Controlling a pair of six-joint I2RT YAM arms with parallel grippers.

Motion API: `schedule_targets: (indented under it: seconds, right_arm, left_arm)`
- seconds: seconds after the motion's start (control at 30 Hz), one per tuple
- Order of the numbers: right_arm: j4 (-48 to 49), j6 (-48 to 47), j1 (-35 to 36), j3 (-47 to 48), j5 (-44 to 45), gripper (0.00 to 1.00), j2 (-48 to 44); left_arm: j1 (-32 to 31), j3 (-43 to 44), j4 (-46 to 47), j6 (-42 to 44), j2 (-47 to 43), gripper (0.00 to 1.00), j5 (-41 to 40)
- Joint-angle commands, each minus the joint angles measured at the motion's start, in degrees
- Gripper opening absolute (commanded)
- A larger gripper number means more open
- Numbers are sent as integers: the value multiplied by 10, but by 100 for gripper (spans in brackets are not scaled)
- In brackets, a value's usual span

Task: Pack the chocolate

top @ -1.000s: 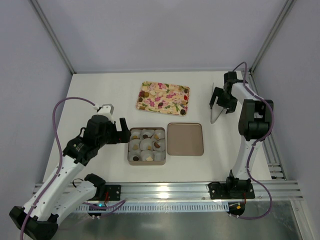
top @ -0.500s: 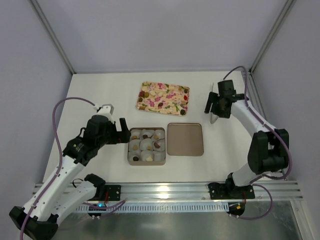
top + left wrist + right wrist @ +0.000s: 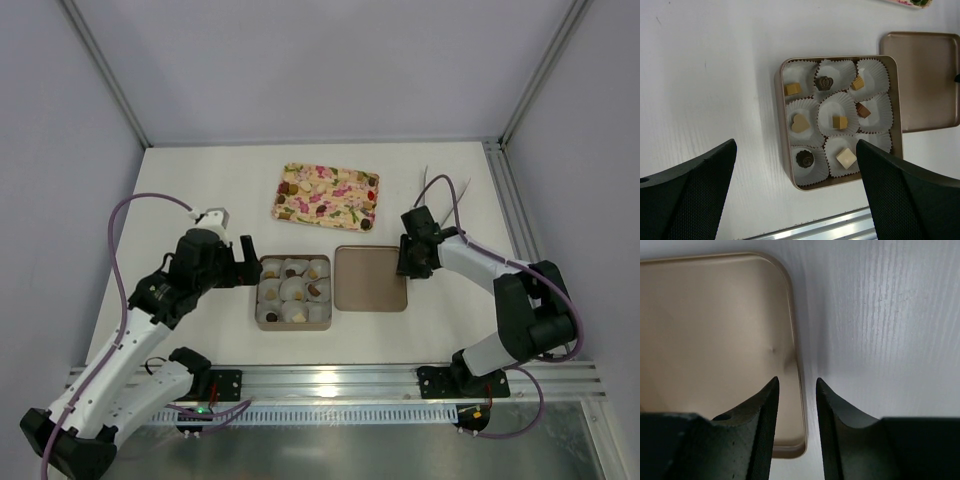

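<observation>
Near the middle of the white table (image 3: 200, 180) sits the square brown box (image 3: 257, 296), open, lined with white crinkled paper cups (image 3: 836, 70). The chocolate (image 3: 800, 123) lies in these cups, one piece to a cup. Eight pieces show in the left wrist view, among them a tan heart, a dark piece stamped with a crown (image 3: 824, 82), a dark round one (image 3: 804, 159) and a cream square (image 3: 845, 157). Just right of the box the lid (image 3: 368, 278) lies flat on the table, close to the box. Farther back lies the flower-print tray (image 3: 300, 212), with a small dark piece (image 3: 367, 224) at its near right corner.

The left gripper (image 3: 248, 264) hovers just left of the box, its fingers (image 3: 695, 195) spread wide and holding nothing. The right gripper (image 3: 796, 385) is down at the lid's right edge. Its fingers are parted only narrowly, one over the lid and one over the table, with the lid's rim in the gap and neither pad seen pressing on it. A thin white tool like tweezers (image 3: 429, 178) lies at the far right.
</observation>
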Motion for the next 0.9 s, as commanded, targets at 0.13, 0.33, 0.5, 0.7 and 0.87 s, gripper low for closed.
schedule_targets:
  seconds: [0.13, 0.33, 0.5, 0.7, 0.87]
  right_arm:
    - [41, 3, 9, 12, 15, 30, 30]
    - [33, -5, 9, 18, 11, 12, 33]
    - [-1, -16, 9, 34, 11, 4, -6]
    - [-57, -29, 3, 78, 13, 4, -68]
    - [-98, -40, -4, 127, 18, 4, -104]
  left_arm:
    - [2, 27, 3, -3, 8, 100, 14]
    - [2, 50, 12, -4, 35, 100, 48]
    - [2, 63, 44, -15, 69, 99, 98]
    - [2, 61, 129, -31, 122, 100, 206]
    - [1, 75, 198, -56, 178, 100, 272]
